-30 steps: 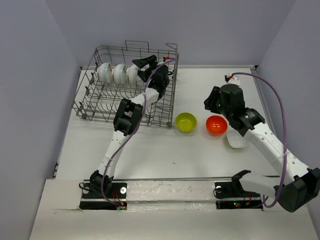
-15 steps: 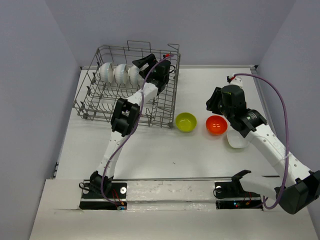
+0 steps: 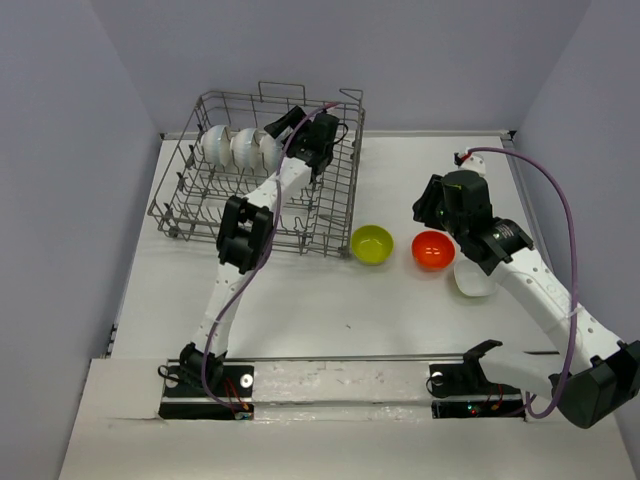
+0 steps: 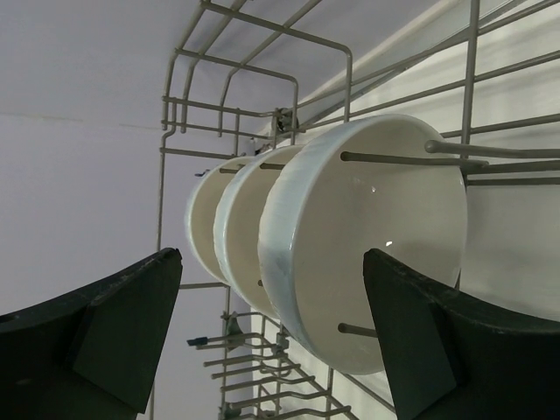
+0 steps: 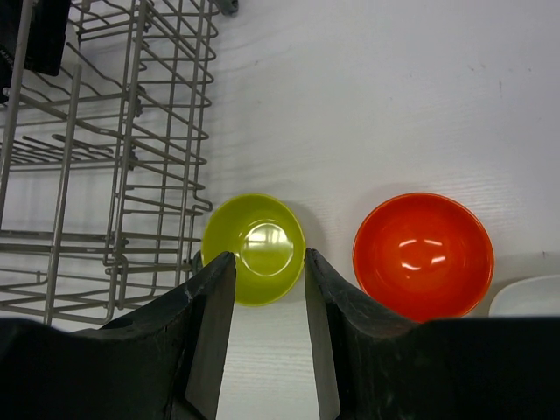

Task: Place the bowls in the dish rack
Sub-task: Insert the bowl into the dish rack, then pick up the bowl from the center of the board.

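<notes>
Left arm (image 3: 215, 310): is showing white shells on its links, with chunky black blocks at the joints.
Right arm (image 3: 535, 290): is showing the same white links and black joints, with a large black housing at the elbow.
Left cable (image 3: 206, 355): is running purple and thin along the arm.
Right cable (image 3: 568, 270): is arching purple, clear of the links.
Bases (image 3: 470, 385): are showing black mounts, with tiny green and red lights glowing.
Left claw (image 4: 269, 262): is showing two matte black, broad, wedge-shaped fingers (image 4: 114, 332).
Right claw (image 5: 269, 258): is showing matching black fingers with straight, angular edges.
</notes>
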Action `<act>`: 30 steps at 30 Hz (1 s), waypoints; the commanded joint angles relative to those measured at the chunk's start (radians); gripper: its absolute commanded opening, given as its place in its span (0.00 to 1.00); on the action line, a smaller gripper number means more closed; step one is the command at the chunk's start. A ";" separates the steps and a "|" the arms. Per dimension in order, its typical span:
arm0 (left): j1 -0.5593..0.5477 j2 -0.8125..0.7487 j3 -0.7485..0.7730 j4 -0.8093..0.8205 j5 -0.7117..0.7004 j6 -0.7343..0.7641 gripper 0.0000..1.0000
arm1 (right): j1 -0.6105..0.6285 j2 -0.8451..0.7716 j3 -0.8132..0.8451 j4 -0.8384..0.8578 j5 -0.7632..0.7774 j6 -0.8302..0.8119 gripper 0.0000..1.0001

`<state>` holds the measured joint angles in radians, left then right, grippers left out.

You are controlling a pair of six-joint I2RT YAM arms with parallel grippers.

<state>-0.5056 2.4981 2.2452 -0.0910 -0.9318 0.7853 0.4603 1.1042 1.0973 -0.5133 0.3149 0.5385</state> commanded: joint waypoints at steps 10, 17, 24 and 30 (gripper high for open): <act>0.018 -0.168 0.014 -0.162 0.292 -0.288 0.99 | 0.006 0.009 0.009 0.012 0.012 0.006 0.43; 0.035 -0.219 0.019 -0.196 0.358 -0.382 0.98 | 0.006 0.022 0.016 0.002 0.020 0.005 0.43; 0.053 -0.261 0.053 -0.263 0.450 -0.489 0.98 | 0.006 0.028 0.019 -0.008 0.042 0.006 0.43; 0.056 -0.349 0.041 -0.283 0.438 -0.573 0.98 | 0.006 0.039 0.032 -0.034 0.076 0.011 0.43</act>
<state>-0.4561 2.2860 2.2467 -0.3664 -0.4976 0.2977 0.4603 1.1397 1.0977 -0.5316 0.3443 0.5404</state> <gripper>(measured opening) 0.981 0.433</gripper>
